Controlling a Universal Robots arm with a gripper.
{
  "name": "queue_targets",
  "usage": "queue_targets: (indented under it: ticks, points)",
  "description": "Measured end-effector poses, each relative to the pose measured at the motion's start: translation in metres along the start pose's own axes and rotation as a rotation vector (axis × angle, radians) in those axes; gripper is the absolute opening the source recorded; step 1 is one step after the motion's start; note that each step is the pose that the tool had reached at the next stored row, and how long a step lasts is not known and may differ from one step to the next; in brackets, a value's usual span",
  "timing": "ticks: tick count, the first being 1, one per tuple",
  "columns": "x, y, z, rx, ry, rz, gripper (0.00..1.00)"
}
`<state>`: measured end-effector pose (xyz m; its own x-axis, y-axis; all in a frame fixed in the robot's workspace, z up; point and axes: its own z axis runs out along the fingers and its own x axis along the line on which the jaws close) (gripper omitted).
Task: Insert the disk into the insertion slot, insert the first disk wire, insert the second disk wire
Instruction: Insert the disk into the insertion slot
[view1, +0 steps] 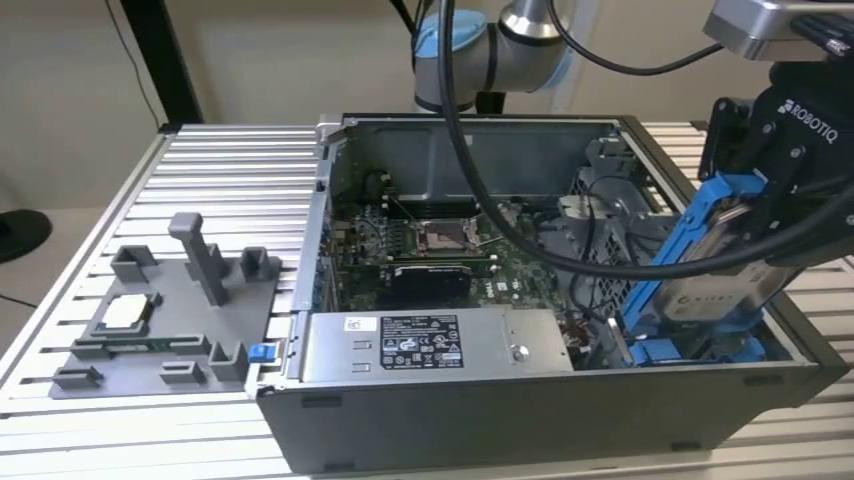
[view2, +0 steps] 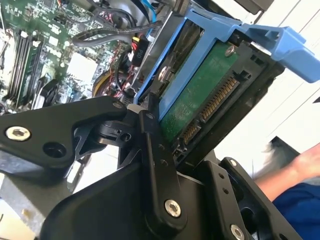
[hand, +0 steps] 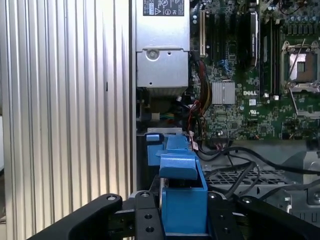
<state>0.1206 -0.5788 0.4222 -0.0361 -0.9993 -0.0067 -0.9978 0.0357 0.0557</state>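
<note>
The claw is clamped on the disk, its black fingers pressed to either side of the blue carrier frame. In the exterior view the disk hangs steeply tilted at the corner of the open case on that view's right; its lower end is down among the blue rails of the insertion slot, its upper end well above the case rim; whether the lower end touches the rails I cannot tell.

So the first step reads as under way, not finished; the disk does not lie flat in the bay, and the claw grips it. In the second wrist view the disk's green board and its connector edge face the camera and are bare, nothing plugged in; I judge both wire steps are left to do. Black cables lie across the perforated metal by the bay in the first wrist view; which of them are the disk wires cannot be told.

The power supply box sits just beside the slot, toward the exterior view's left; the grey fixture tray stands on the counter, outside the case. A person's hand shows beyond the disk in the second wrist view, apart from it.
</note>
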Motion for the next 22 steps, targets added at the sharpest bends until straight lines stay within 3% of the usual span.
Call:
queue_targets:
  ticks: [12, 22]
  points:
    - [-0.0008, -0.0025, 0.0078, -0.0005, -0.0141, -0.015, 0.00]
    - [-0.0008, -0.0050, 0.0150, -0.0006, -0.0169, -0.015, 0.00]
